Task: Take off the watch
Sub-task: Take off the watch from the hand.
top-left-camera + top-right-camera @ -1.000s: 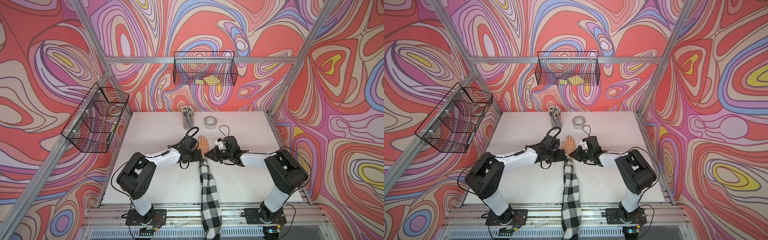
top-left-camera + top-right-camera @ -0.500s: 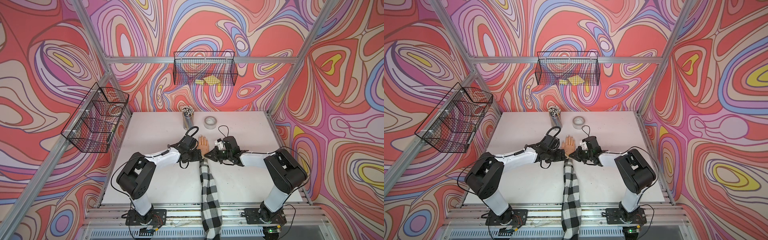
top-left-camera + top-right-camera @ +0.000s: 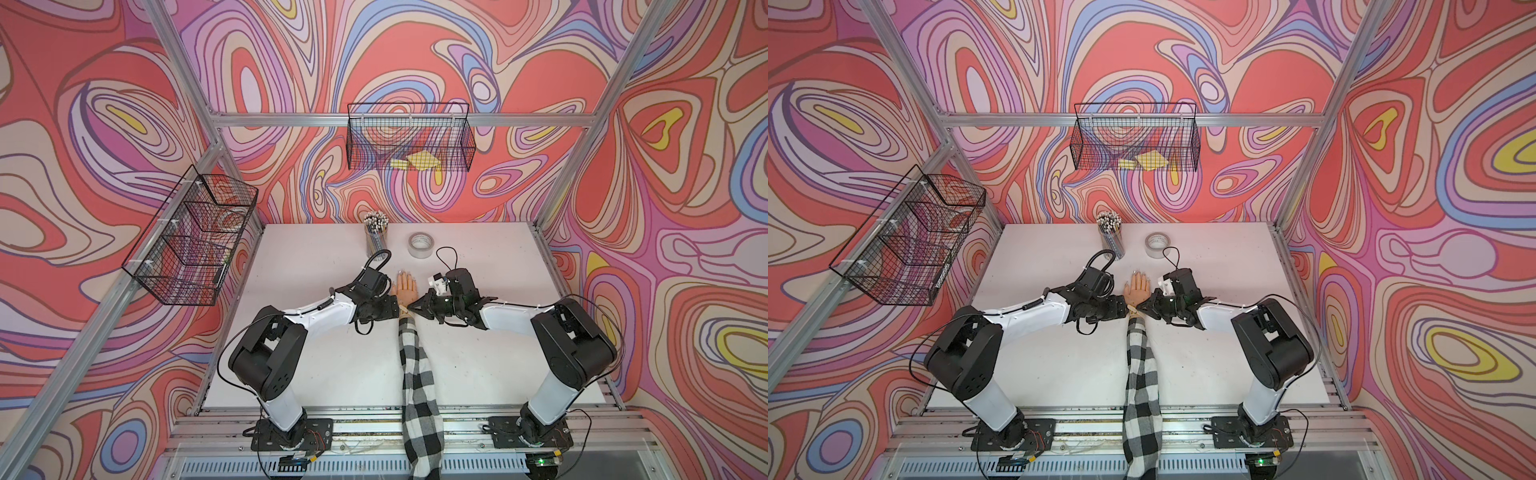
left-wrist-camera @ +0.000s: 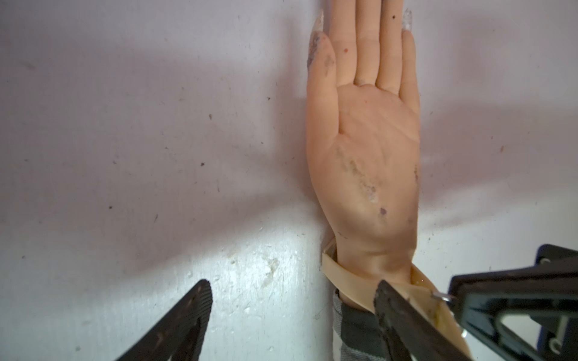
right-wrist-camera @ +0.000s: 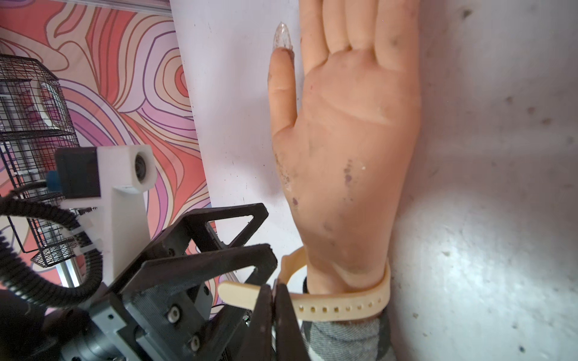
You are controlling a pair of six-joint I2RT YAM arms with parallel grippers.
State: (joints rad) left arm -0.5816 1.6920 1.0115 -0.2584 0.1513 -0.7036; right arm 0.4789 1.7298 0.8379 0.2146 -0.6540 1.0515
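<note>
Dial of watch [image 5: 344, 304] hidden, only strap shows; strap tail partly covered by right claw [image 5: 274, 289]. On mannequin hand [image 4: 366, 150] most fingertips cut off in both wrist views. The checked sleeve [image 3: 419, 395] runs off frame bottom. In top views watch too small to read.

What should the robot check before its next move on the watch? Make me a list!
1. Right gripper shut on the watch strap's tail: ok.
2. Left gripper open, one finger at the strap: ok.
3. Strap unbuckled: cannot tell.
4. Mannequin hand flat on the table: ok.
5. Watch off its wrist: not ok, still looped around.
6. Tape roll clear of both arms: ok.
</note>
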